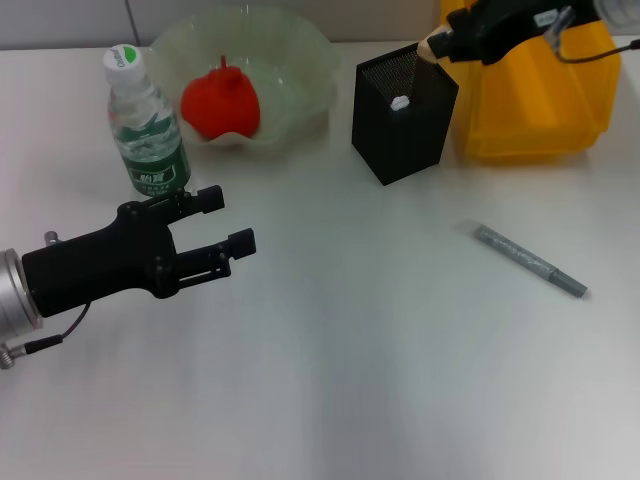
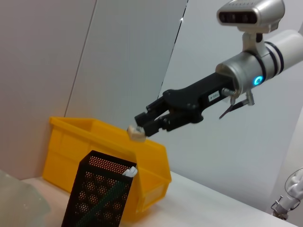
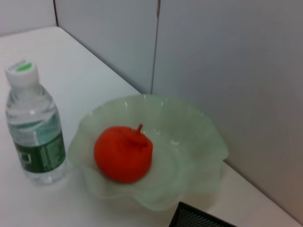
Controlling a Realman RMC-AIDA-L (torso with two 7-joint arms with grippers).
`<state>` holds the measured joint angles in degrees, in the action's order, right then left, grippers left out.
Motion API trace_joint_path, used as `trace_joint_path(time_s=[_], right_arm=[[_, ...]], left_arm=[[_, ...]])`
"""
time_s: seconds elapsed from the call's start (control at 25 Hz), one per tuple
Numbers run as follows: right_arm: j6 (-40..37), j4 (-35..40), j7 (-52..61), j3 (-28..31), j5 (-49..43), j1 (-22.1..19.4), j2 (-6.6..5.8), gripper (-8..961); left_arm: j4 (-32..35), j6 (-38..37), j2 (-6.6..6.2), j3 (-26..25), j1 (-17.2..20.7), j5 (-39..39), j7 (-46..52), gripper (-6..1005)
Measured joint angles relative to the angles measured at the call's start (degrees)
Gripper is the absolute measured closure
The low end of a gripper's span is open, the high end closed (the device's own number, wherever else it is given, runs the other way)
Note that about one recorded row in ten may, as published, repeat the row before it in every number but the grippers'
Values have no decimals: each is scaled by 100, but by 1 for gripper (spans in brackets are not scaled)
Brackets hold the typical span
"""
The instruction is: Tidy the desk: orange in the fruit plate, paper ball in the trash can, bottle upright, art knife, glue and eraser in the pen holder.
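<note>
My right gripper (image 1: 438, 47) hangs just above the black mesh pen holder (image 1: 403, 125), shut on a small pale eraser (image 1: 431, 45); the left wrist view shows that eraser (image 2: 136, 133) pinched over the holder (image 2: 102, 194). A white-capped item (image 1: 400, 102) pokes up inside the holder; I cannot tell if it is the glue. The grey art knife (image 1: 530, 260) lies on the table to the right. The orange (image 1: 222, 105) sits in the green fruit plate (image 1: 300, 50). The bottle (image 1: 145, 125) stands upright. My left gripper (image 1: 235, 220) hovers open at the left. The paper ball is out of view.
A yellow bin (image 1: 530, 100) stands just to the right of the pen holder, under my right arm. The bottle is close beside my left gripper's fingers (image 1: 205, 200). The white table stretches bare between the left gripper and the knife.
</note>
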<state>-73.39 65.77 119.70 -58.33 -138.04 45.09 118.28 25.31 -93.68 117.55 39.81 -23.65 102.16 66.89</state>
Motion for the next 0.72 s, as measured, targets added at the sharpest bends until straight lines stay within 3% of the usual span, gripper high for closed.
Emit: trace_joint_path(time_s=[0.12, 0.44, 0.52, 0.64, 0.72], right_arm=[[418, -324, -14, -253, -131, 31, 62, 612], [868, -588, 19, -485, -107, 64, 90, 610], [947, -611, 32, -491, -80, 40, 103, 486], [984, -619, 36, -486, -13, 18, 114, 374], [959, -576, 37, -428, 527, -95, 107, 299]], left_arm=[[0, 5, 4, 0, 1, -2, 0, 201], [0, 16, 12, 0, 64, -4, -57, 201], [0, 14, 6, 0, 79, -4, -65, 201], [0, 5, -2, 0, 82, -4, -69, 200], [0, -6, -9, 0, 82, -4, -70, 200]])
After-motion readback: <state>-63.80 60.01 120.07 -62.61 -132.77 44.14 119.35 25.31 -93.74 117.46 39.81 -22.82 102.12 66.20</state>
